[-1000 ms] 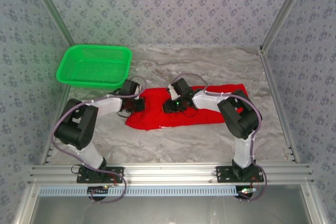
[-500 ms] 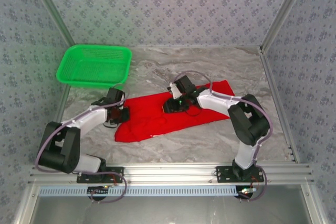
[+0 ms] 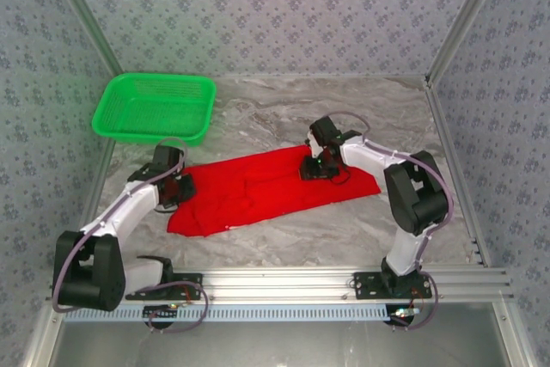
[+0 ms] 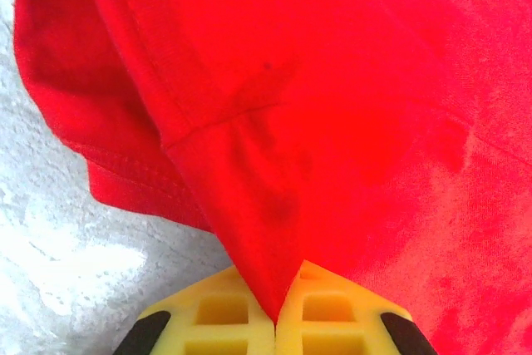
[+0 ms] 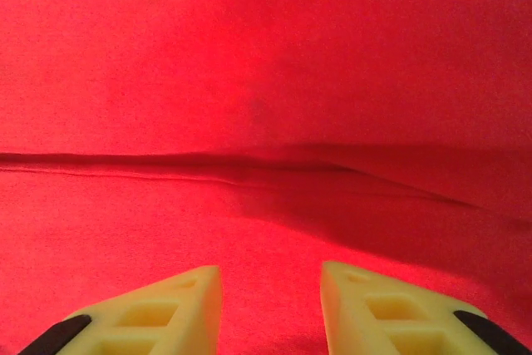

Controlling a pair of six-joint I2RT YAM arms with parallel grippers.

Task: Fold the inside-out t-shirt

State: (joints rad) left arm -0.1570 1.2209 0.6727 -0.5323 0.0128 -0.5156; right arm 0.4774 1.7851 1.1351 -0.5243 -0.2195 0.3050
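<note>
Inside-out t-shirt (image 3: 266, 191) farther left, its hem between left fingers (image 4: 208, 322).

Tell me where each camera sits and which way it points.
Top external: above and behind the arm bases, looking down on table, green basket, t-shirt and both arms.
Left wrist: on the left arm, looking along the left gripper, shut on a t-shirt fold.
Right wrist: on the right arm, looking past the open right gripper at flat red cloth.
Shared: all three see the t-shirt.
</note>
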